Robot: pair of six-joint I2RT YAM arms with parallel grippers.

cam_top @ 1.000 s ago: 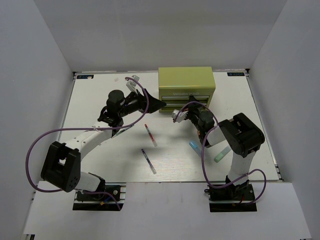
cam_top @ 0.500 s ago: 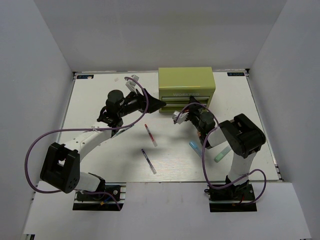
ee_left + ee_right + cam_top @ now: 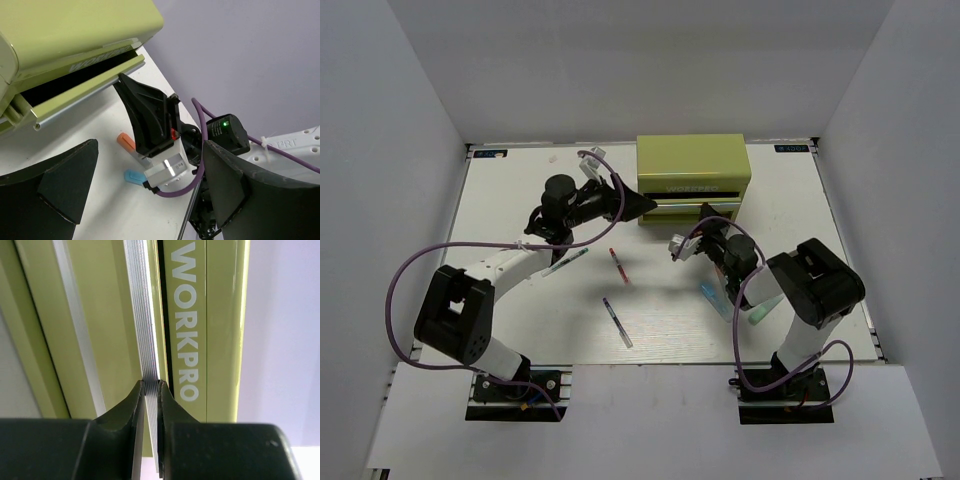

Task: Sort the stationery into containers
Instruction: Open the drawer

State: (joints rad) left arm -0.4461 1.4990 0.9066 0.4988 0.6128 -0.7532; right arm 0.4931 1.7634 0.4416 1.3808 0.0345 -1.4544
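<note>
Arms: you are looking at a left arm [image 3: 510, 265] and a right arm [image 3: 815, 285], both wearing black joint housings and white links.
Cable: a purple cable [image 3: 390, 300] is looping along each arm.
Bases: black bases [image 3: 515, 390] are showing small coloured wires.
Left fingers [image 3: 55, 185]: they are showing you broad, matte black wedges.
Right fingers [image 3: 125, 415]: black, tapering to thin tips.
Right wrist: a white block [image 3: 167, 167] is catching light, a green light [image 3: 223, 123] is glowing on a black box, and a white zip tie [image 3: 267, 145] is sitting beside grey "PRT" lettering [image 3: 290, 144].
</note>
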